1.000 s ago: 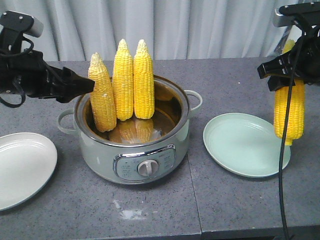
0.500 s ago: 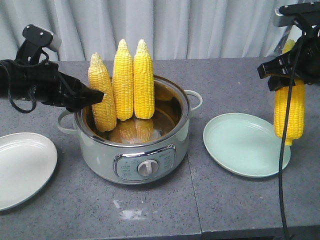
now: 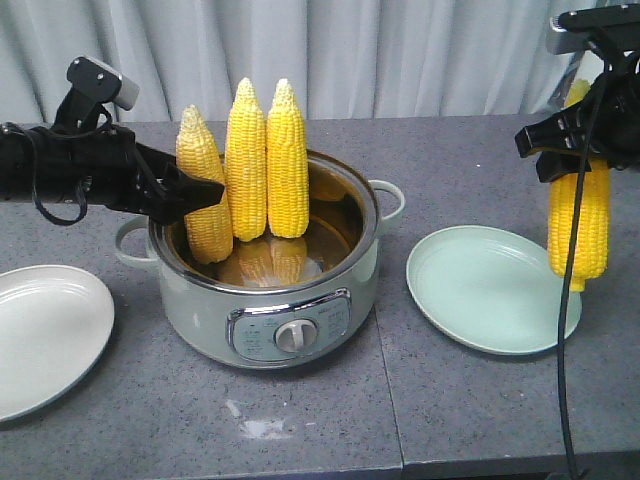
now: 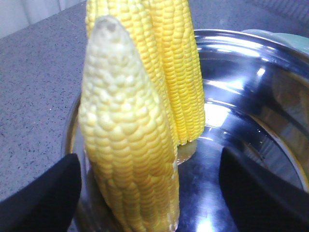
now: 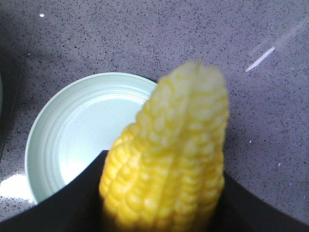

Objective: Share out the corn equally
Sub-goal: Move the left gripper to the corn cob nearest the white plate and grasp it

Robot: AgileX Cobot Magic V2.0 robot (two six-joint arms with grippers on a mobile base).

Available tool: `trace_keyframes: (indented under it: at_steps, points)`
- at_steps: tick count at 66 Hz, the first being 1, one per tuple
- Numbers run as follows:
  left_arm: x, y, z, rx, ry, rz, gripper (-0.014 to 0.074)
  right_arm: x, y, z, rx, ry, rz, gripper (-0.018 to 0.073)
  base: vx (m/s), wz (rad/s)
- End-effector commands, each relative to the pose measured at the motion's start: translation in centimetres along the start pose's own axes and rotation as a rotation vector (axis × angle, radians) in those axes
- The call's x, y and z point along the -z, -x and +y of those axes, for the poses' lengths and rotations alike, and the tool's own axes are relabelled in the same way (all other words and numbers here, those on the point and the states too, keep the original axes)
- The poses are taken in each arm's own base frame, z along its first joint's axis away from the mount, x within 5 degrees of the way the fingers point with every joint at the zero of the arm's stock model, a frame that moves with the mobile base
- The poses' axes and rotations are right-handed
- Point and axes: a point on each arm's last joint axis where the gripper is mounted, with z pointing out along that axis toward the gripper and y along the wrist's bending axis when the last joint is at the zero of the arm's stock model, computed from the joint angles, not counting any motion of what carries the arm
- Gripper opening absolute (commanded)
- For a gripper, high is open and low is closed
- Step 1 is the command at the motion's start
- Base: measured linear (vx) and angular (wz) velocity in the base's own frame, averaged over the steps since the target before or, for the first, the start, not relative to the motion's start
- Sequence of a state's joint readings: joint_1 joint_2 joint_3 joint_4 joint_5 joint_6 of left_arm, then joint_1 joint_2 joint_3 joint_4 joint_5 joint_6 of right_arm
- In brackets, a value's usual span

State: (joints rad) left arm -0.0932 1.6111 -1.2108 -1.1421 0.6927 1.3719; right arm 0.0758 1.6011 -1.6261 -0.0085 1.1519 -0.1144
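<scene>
Gripping one cob upright above the green plate, our right claw is closed on its upper part. Our left claw gapes wide on either side of the leftmost cob of three standing in the pot on the counter.

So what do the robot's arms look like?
Both arms are black. The left gripper has pointed black fingers, a small grey box on top and looping black cables. The right gripper is black too, with a grey box above and a long black cable hanging down.
</scene>
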Motion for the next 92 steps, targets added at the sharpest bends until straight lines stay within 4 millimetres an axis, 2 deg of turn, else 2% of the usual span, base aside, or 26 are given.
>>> trace_keyframes:
  at_steps: [1, 58, 66, 84, 92]
  points:
    - [1.3, 2.3, -0.4, -0.02, 0.007, -0.112, 0.0552, 2.5, 0.6, -0.3, 0.0, -0.021, -0.109, 0.0174, 0.0, 0.0]
    - [-0.1, 1.9, 0.4, -0.064, 0.005, -0.163, 0.054, 2.5, 0.6, -0.3, 0.0, -0.021, -0.108, 0.0174, 0.0, 0.0]
    - [-0.1, 1.9, 0.4, -0.064, 0.005, -0.163, 0.0479, 2.5, 0.6, -0.3, 0.0, -0.021, -0.108, 0.0174, 0.0, 0.0]
    - [-0.1, 1.9, 0.3, -0.055, -0.008, -0.163, 0.0239, 2.5, 0.6, -0.3, 0.0, -0.021, -0.108, 0.0174, 0.0, 0.0]
    - [-0.1, 2.0, 0.3, -0.054, -0.009, -0.166, 0.019, 2.5, 0.6, -0.3, 0.0, -0.021, -0.108, 0.0174, 0.0, 0.0]
